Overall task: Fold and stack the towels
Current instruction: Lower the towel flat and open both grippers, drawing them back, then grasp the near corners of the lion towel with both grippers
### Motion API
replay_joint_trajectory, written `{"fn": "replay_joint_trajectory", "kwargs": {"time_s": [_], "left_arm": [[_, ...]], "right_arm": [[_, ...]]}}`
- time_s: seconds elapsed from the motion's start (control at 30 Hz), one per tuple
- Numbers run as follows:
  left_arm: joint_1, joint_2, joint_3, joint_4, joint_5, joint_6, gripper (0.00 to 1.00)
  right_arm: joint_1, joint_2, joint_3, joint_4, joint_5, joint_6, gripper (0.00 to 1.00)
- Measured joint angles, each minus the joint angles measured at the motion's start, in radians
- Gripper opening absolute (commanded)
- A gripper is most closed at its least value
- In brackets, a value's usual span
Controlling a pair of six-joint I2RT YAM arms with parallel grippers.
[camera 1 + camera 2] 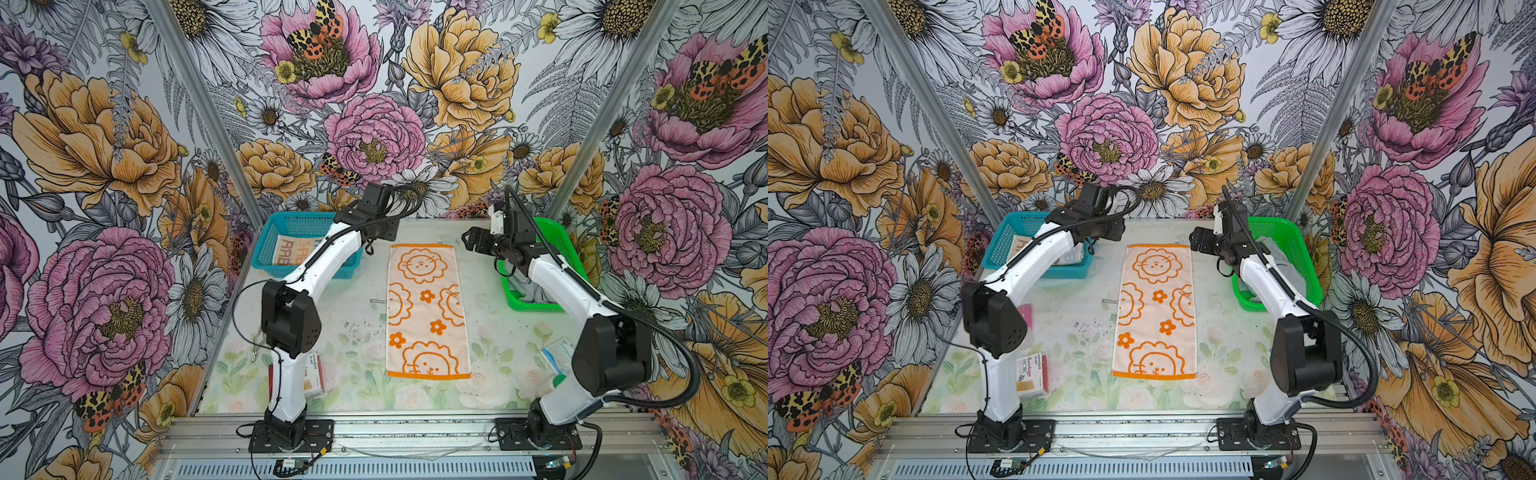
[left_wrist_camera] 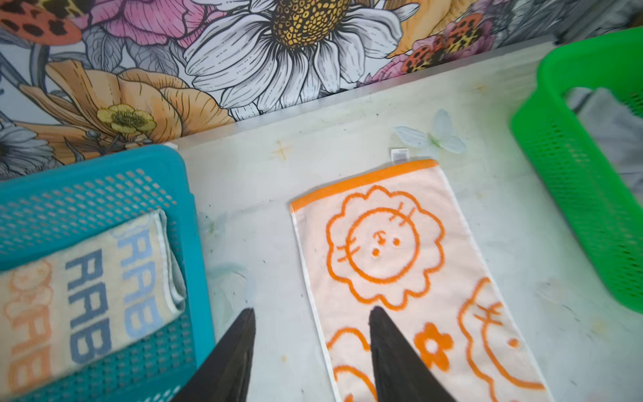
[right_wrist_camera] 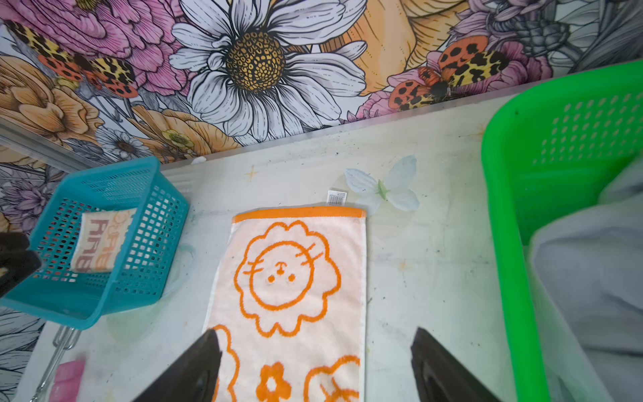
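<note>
orange towel (image 1: 428, 307) lies flat and unfolded mid-table (image 1: 353, 324). cream towel (image 2: 87, 296) sits folded in the blue basket (image 1: 266, 245); grey towel (image 3: 591, 278) is heaped in the green basket (image 3: 504, 174). left gripper (image 2: 311, 309) and right gripper (image 3: 315, 330) hover over the far hem, jaws apart, holding nothing. judged step: fold about to start. next: pinch both far corners and draw them to the near hem.

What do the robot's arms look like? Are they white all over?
No! The left arm and right arm are smooth white tubes joined by chunky black joints. A ribbed black cable runs along each. Black base plates hold them on a silver rail. The left pincer and right pincer have dark, pointed fingers.
</note>
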Motion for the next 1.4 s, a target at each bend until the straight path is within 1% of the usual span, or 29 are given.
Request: {"fn": "replay_joint_trajectory", "kwargs": {"time_s": [0.1,0.17,0.23,0.27,0.3,0.4,0.47,0.53,0.63,0.77,0.87,0.97,1.07,1.27,1.4], "left_arm": [[-0.023,-0.309,-0.28,0.025,0.035,-0.066,0.57],[-0.042,-0.517,-0.474,0.056,0.074,-0.142,0.55],[-0.074,-0.662,-0.644,0.082,0.098,-0.218,0.52],[-0.109,-0.724,-0.736,0.09,0.103,-0.266,0.49],[-0.14,-0.758,-0.806,0.098,0.105,-0.299,0.46],[-0.239,-0.813,-1.029,0.111,0.121,-0.423,0.46],[-0.278,-0.84,-1.15,0.108,0.129,-0.499,0.45],[-0.306,-0.882,-1.234,0.104,0.136,-0.568,0.45],[-0.343,-0.909,-1.289,0.129,0.15,-0.641,0.45],[-0.364,-0.884,-1.332,0.22,0.179,-0.708,0.42],[-0.364,-0.834,-1.358,0.288,0.197,-0.745,0.39],[-0.37,-0.76,-1.365,0.342,0.206,-0.766,0.38],[-0.383,-0.705,-1.366,0.386,0.21,-0.778,0.38],[-0.389,-0.683,-1.366,0.431,0.214,-0.795,0.38],[-0.389,-0.667,-1.368,0.449,0.224,-0.796,0.38]], "right_arm": [[0.019,-0.173,-0.178,-0.016,0.001,0.044,0.85],[0.036,-0.282,-0.291,-0.058,0.008,0.08,0.8],[0.056,-0.373,-0.389,-0.097,0.01,0.117,0.76],[0.071,-0.425,-0.441,-0.123,0.013,0.138,0.73],[0.086,-0.47,-0.486,-0.145,0.016,0.158,0.72],[0.146,-0.623,-0.622,-0.232,0.021,0.229,0.71],[0.184,-0.702,-0.693,-0.273,0.023,0.277,0.7],[0.225,-0.762,-0.761,-0.308,0.024,0.328,0.69],[0.283,-0.795,-0.834,-0.339,0.031,0.391,0.69],[0.343,-0.795,-0.867,-0.362,0.05,0.451,0.67],[0.378,-0.793,-0.867,-0.358,0.062,0.485,0.59],[0.405,-0.792,-0.882,-0.348,0.065,0.507,0.58],[0.43,-0.782,-0.911,-0.342,0.065,0.528,0.54],[0.465,-0.756,-0.93,-0.294,0.064,0.558,0.54],[0.479,-0.712,-0.929,-0.233,0.064,0.568,0.49]]}}
